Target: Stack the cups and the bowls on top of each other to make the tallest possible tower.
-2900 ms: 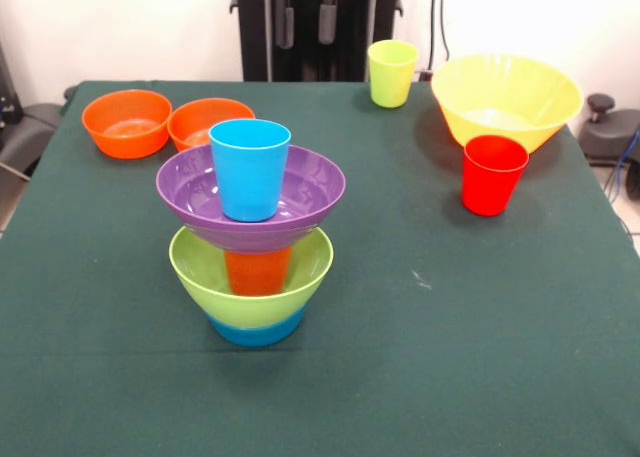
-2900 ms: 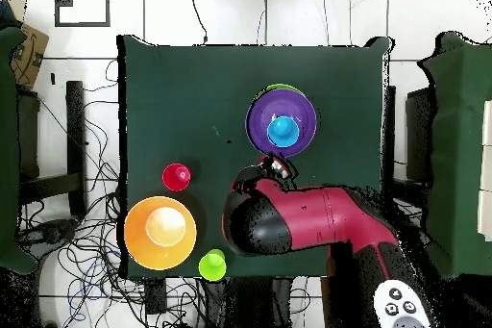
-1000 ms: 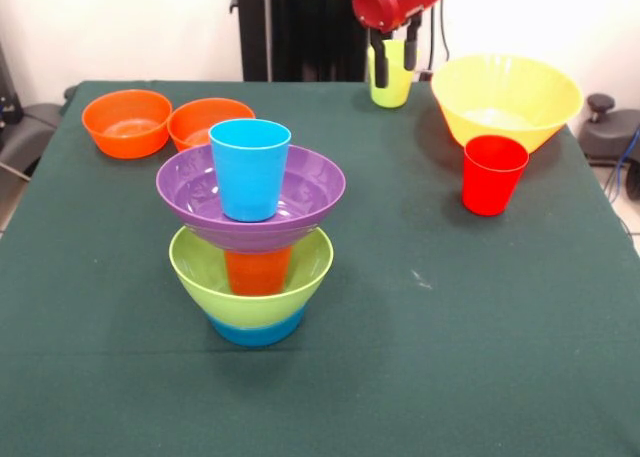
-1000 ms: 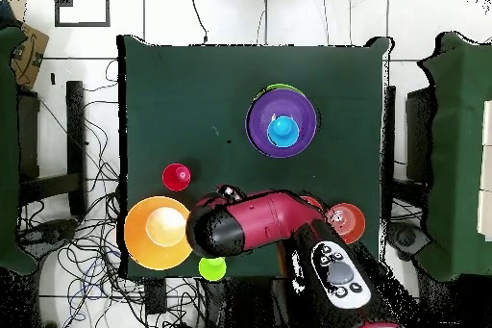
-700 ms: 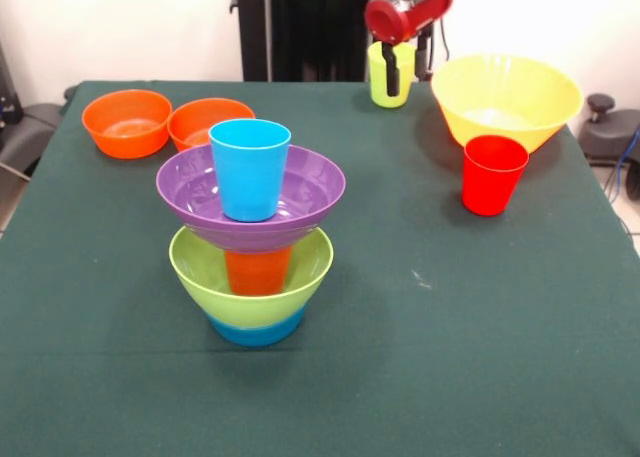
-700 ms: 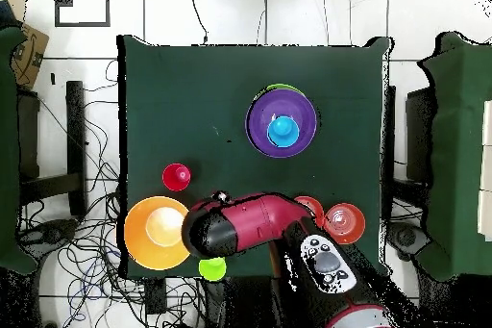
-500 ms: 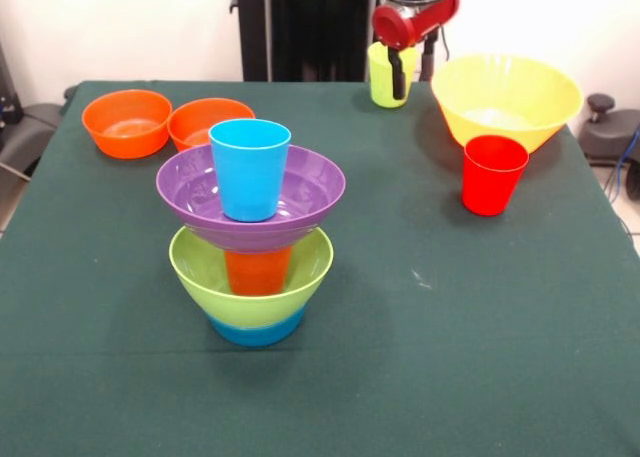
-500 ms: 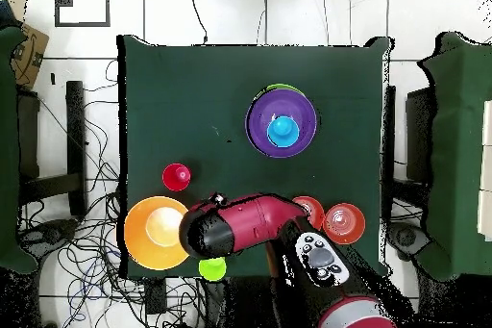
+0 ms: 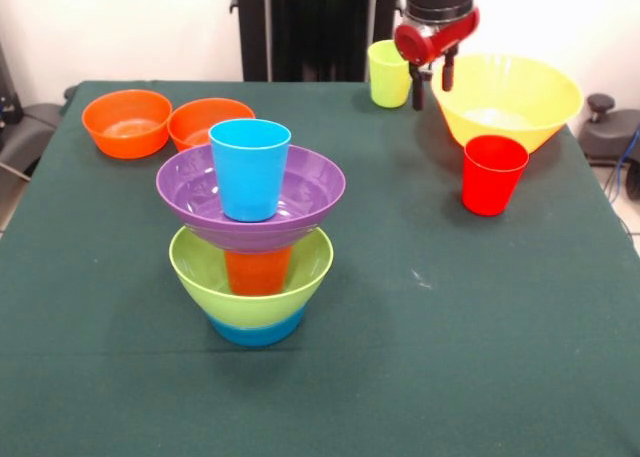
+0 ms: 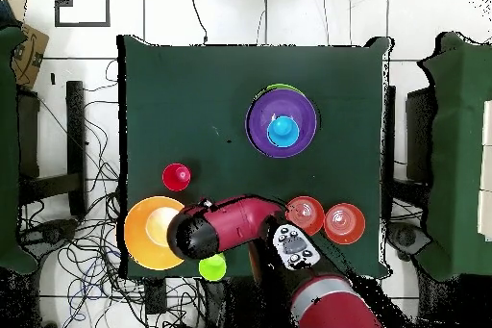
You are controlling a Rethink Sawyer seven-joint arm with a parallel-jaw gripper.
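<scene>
between yellow-green cup point(image 9: 392, 73) and yellow bowl point(image 9: 507, 99), empty claw point(image 9: 431, 82) with fingers parted

Four cups — orange point(image 9: 257, 271), light blue point(image 9: 249, 168), yellow-green point(image 9: 389, 72), red point(image 9: 493, 174) — and six bowls: two orange point(image 9: 127, 122) point(image 9: 203, 121), one each blue point(image 9: 256, 329), lime point(image 9: 250, 278), purple point(image 9: 250, 202), yellow point(image 9: 506, 99).

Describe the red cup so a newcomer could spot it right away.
Find the big yellow bowl at the table's far right in the front view. The red cup stands upright just in front of it, alone on the cloth, the only red tumbler there.
</scene>
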